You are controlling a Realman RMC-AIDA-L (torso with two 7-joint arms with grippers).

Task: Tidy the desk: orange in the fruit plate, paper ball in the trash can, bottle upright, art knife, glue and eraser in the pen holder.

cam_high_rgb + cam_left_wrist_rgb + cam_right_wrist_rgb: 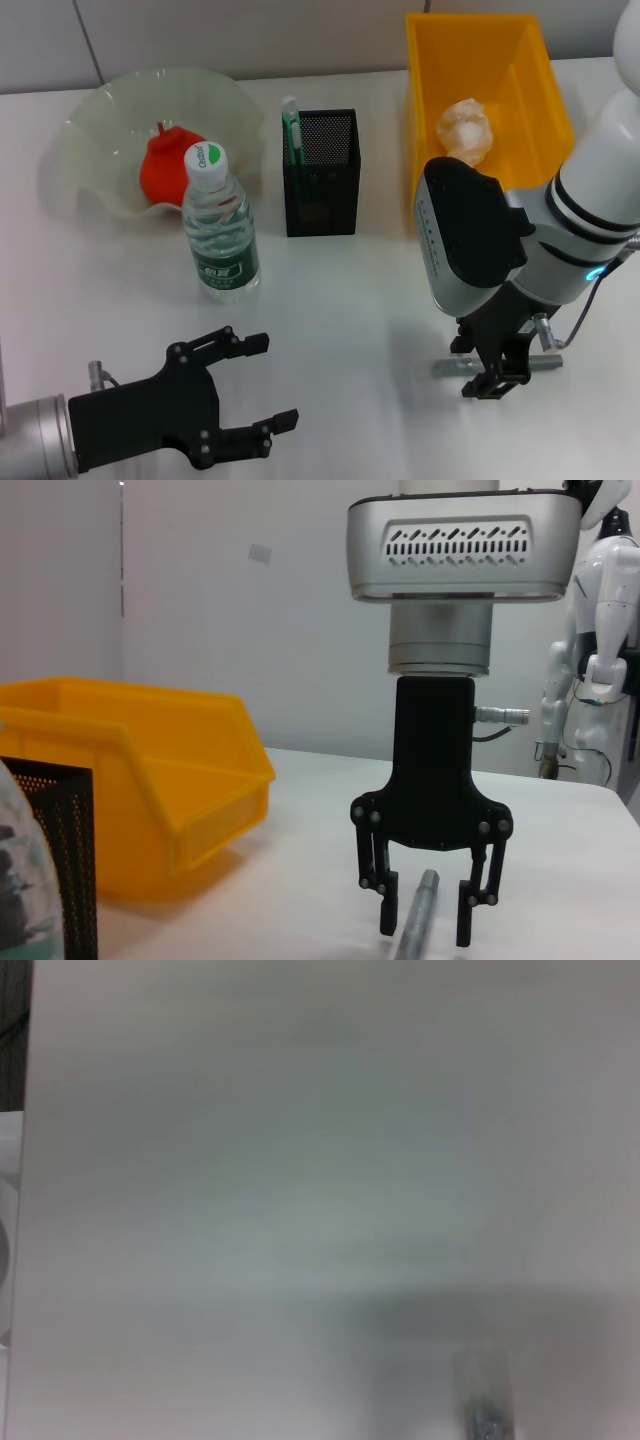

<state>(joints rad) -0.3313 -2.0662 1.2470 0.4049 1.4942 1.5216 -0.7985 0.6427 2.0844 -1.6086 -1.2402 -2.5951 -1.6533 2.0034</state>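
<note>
The silver art knife (pixel 540 364) lies on the table at the front right. My right gripper (pixel 482 368) points down over it, open, a finger on each side of the art knife (pixel 418 920). The left wrist view shows that right gripper (pixel 428 928) straddling it just above the table. The orange (pixel 162 163) sits in the fruit plate (pixel 100 120). The bottle (pixel 218 228) stands upright in front of the plate. The paper ball (pixel 466 128) lies in the trash can (pixel 430 60). A white-green stick, likely the glue (pixel 291 122), stands in the pen holder (pixel 320 190). The eraser is out of view.
My left gripper (pixel 276 380) rests open and empty at the front left, low over the table. The trash can (pixel 130 770), the pen holder (pixel 60 850) and the bottle's edge (pixel 15 880) stand to the left of the right gripper in the left wrist view.
</note>
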